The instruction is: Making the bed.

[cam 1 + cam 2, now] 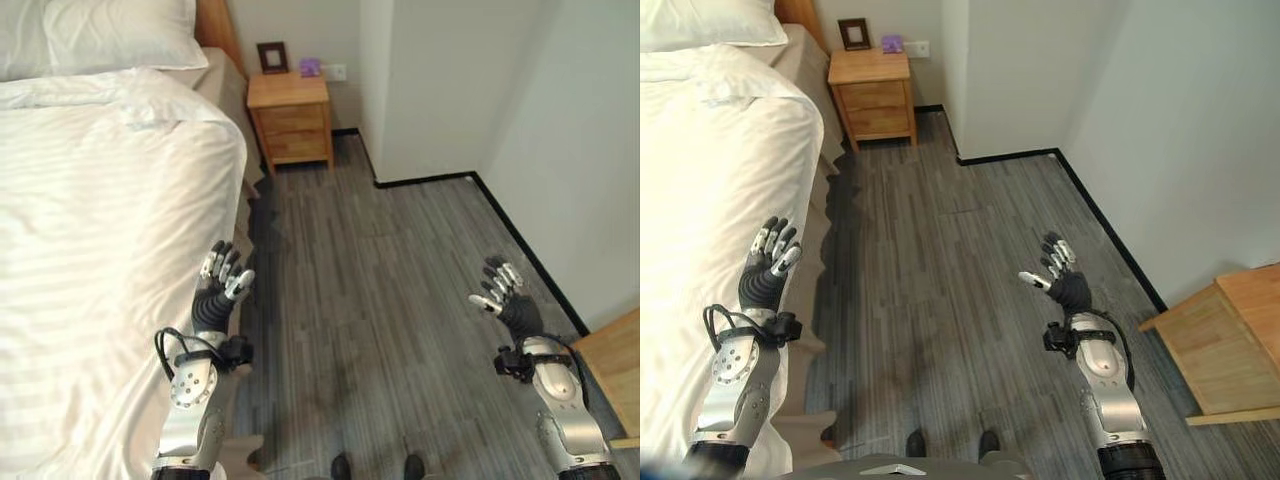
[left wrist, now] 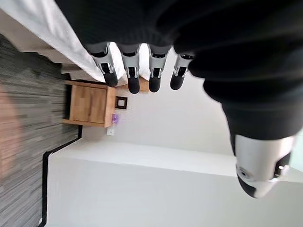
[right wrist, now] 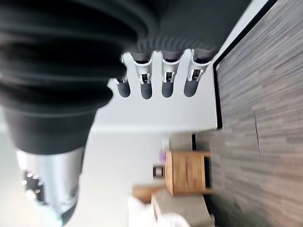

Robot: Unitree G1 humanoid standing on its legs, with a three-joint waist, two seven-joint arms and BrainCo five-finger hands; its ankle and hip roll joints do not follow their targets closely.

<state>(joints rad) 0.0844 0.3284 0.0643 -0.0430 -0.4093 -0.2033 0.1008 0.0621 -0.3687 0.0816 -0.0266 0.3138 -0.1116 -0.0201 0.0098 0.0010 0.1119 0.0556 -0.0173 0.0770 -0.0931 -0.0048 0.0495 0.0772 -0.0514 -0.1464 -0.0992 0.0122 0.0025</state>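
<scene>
A bed with a white striped duvet [image 1: 100,260] fills the left side, and its edge hangs over the mattress side. Two white pillows [image 1: 110,35] lie at the head. My left hand [image 1: 222,285] hovers by the duvet's hanging edge, fingers straight and holding nothing; its fingers [image 2: 134,75] reach out past the dark cover in the left wrist view. My right hand [image 1: 505,293] is raised over the grey floor well to the right of the bed, fingers [image 3: 168,80] straight and empty.
A wooden nightstand [image 1: 291,118] stands by the bed head against the far wall, carrying a small dark picture frame [image 1: 272,56] and a purple object [image 1: 310,67]. A white wall corner [image 1: 378,100] juts out beside it. Another wooden cabinet [image 1: 1230,340] sits at the right.
</scene>
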